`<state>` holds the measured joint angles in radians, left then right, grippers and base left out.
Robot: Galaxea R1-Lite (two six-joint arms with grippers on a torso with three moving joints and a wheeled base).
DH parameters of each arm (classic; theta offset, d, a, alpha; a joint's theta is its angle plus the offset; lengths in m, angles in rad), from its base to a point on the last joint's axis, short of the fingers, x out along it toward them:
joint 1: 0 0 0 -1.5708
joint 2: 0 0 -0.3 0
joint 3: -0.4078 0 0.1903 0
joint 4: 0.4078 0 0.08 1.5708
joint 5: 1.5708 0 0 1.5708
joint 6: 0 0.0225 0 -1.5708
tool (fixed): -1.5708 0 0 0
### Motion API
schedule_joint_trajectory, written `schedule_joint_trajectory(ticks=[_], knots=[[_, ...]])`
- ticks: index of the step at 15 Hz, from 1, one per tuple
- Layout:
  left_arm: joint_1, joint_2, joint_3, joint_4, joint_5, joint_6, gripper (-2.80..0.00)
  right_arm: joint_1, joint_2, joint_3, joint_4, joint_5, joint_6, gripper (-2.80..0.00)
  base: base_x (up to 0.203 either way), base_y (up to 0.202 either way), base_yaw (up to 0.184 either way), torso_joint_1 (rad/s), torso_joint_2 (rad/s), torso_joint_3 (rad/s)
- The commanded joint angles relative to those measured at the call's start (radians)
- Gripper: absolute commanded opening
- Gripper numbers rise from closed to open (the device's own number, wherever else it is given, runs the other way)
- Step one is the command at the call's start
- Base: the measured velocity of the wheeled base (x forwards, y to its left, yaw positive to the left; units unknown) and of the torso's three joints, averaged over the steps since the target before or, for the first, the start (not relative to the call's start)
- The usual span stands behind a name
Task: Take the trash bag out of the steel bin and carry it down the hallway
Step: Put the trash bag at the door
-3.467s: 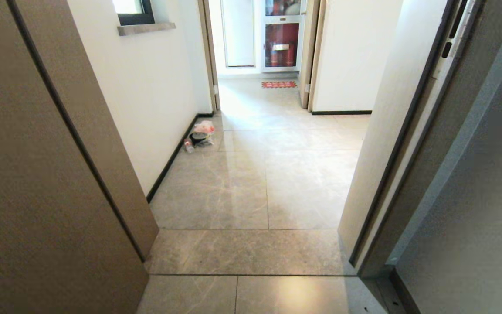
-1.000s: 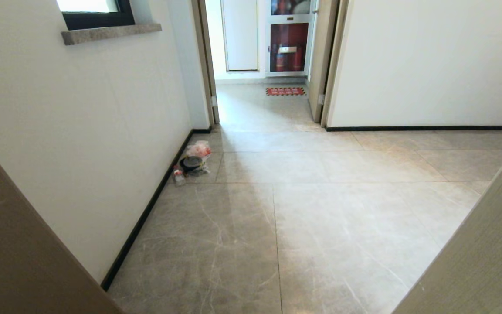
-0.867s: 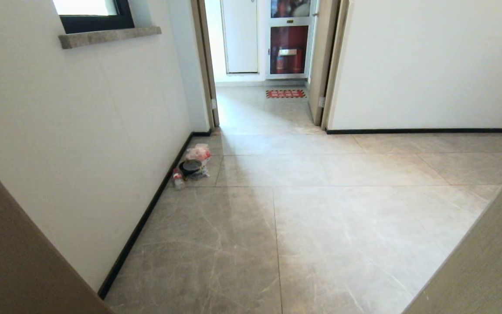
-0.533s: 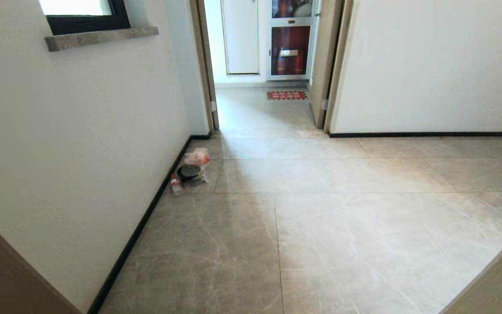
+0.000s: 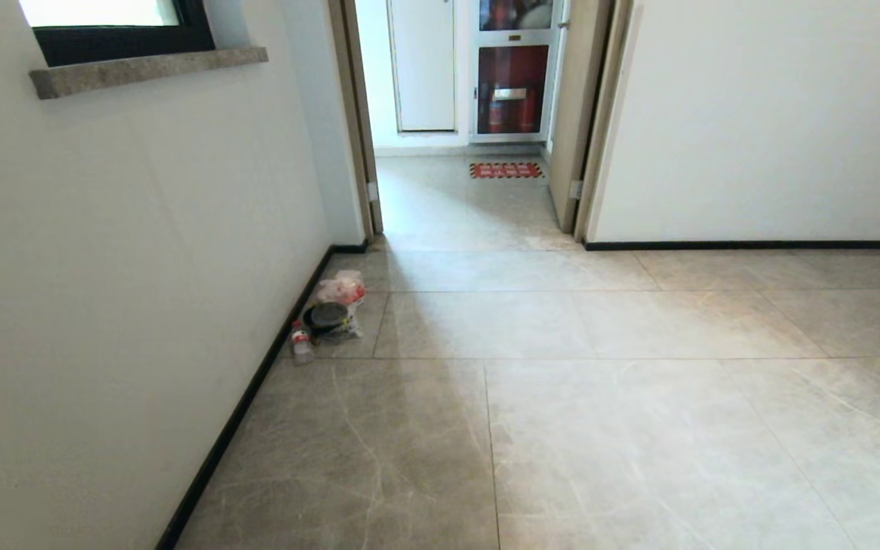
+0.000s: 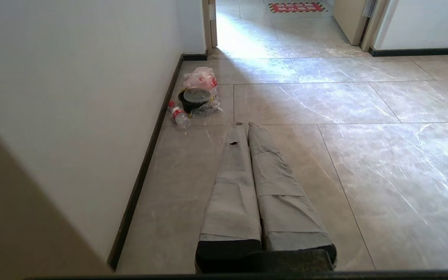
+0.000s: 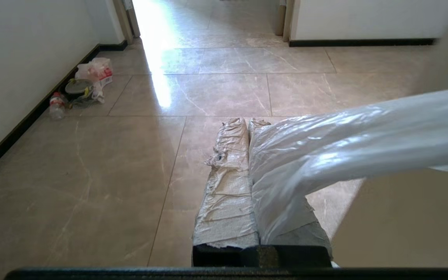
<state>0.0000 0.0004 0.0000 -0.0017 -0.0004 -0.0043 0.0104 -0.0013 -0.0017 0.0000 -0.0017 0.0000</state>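
Note:
The trash bag (image 7: pixel 344 144), thin translucent white plastic, has its stretched handle pinched between the tape-wrapped fingers of my right gripper (image 7: pixel 247 120), which is shut on it. The bag trails off to the side in the right wrist view, and its body is out of view. My left gripper (image 6: pixel 244 124) is shut with nothing in it and hangs level above the floor. Grey-beige marble-look tiles of the hallway (image 5: pixel 600 397) stretch ahead between white walls. The steel bin is out of view. Neither arm shows in the head view.
Against the left wall lie a clear bag with red contents (image 5: pixel 341 289), a black bowl in wrap (image 5: pixel 327 315) and a small bottle (image 5: pixel 301 342). Ahead is an open doorway (image 5: pixel 470 206) with a red mat (image 5: pixel 506 169). A tan door frame (image 7: pixel 410 217) stands close by the right gripper.
The whole head view has shifted: the camera has moved forward out of the doorway, the door frames have slid off both edges, and the litter by the wall looks nearer.

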Motion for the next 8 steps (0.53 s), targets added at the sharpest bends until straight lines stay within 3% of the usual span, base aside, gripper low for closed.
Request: schedule_joint_trajectory(ticks=[1,8], knots=[[0.0,0.001,0.0,0.0,0.0,0.0,-2.8,0.0,-0.039,0.0,0.0,0.0,0.0,-2.8,0.189,0.0,-0.001,0.003,0.0,0.002],[0.0,0.001,0.0,0.0,0.0,0.0,-2.8,0.0,-0.039,0.0,0.0,0.0,0.0,-2.8,0.195,0.0,0.0,0.001,0.0,0.001]])
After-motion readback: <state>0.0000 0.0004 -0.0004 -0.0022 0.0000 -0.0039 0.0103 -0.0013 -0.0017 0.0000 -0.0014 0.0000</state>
